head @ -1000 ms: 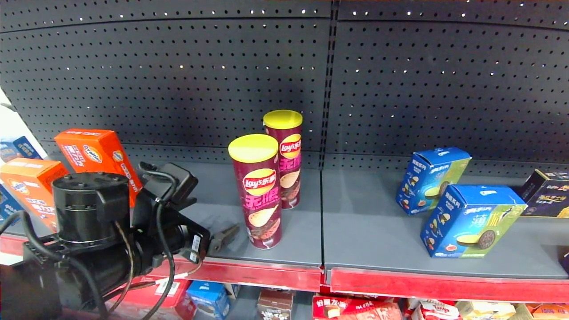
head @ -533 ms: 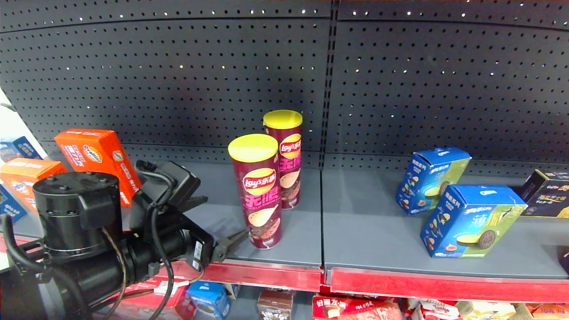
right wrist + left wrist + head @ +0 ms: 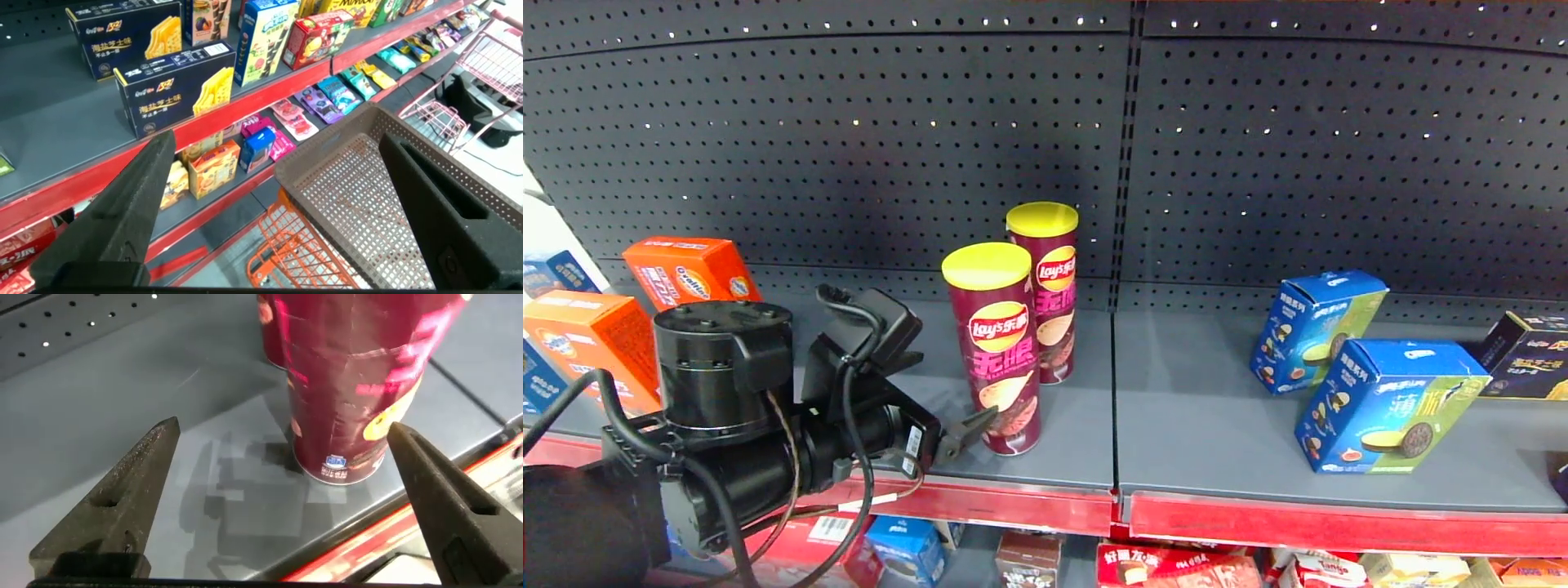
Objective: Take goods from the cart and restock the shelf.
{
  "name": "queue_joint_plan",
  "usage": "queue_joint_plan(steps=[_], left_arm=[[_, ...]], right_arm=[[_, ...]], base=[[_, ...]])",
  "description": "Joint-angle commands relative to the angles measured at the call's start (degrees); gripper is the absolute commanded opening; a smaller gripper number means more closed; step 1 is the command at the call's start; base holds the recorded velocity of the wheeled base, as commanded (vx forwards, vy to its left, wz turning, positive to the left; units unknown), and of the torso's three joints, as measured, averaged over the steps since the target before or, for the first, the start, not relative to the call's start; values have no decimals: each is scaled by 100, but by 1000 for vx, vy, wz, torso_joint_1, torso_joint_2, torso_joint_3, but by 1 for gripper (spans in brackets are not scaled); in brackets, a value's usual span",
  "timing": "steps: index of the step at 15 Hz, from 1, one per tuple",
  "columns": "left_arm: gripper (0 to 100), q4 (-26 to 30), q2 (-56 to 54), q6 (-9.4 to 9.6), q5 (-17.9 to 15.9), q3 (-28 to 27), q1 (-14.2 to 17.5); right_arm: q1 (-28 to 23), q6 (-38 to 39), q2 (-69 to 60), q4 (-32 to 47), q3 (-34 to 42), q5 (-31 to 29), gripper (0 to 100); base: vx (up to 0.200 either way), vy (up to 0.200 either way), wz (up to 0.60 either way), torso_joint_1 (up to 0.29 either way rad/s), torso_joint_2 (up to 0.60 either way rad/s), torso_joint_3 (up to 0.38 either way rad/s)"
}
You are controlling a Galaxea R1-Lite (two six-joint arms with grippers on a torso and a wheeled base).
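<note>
Two maroon chip cans with yellow lids stand on the grey shelf (image 3: 1201, 425). The front can (image 3: 1001, 351) is near the shelf's edge and the back can (image 3: 1045, 286) is close behind it. My left gripper (image 3: 970, 426) is low at the front can's left side, one fingertip at its base. In the left wrist view this gripper (image 3: 282, 429) is open, and the front can (image 3: 351, 392) stands just beyond its tips, off to one side. My right gripper (image 3: 278, 143) is open and holds nothing, above a brown mesh cart basket (image 3: 368, 204).
Orange boxes (image 3: 690, 273) stand on the shelf behind my left arm. Blue biscuit boxes (image 3: 1388, 404) lean at the right, with dark boxes (image 3: 1523, 359) beyond them. The red shelf lip (image 3: 1331, 527) runs along the front. A pink cart (image 3: 490, 57) stands near the basket.
My left arm has moved right and forward, bringing its gripper up against the front can's base. The can's top has shifted very slightly.
</note>
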Motion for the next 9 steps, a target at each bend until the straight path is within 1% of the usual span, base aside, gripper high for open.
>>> queue_joint_plan(steps=[1,4,6,7,9], left_arm=[[100,-3,122,21,2,1,14],[100,-3,113,30,2,36,85],[100,-3,113,30,2,36,225],[100,-3,113,47,-6,10,322],[100,-3,113,91,-6,54,357]], right_arm=[[0,-2,9,-8,30,-1,100],[0,-2,9,-17,65,-1,100],[0,-2,9,-26,65,-1,100],[0,-2,9,-26,65,-1,100],[0,-2,9,-17,65,-1,100]], base=[[0,0,0,0,0,0],[0,0,0,0,0,0],[0,0,0,0,0,0],[0,0,0,0,0,0],[0,0,0,0,0,0]])
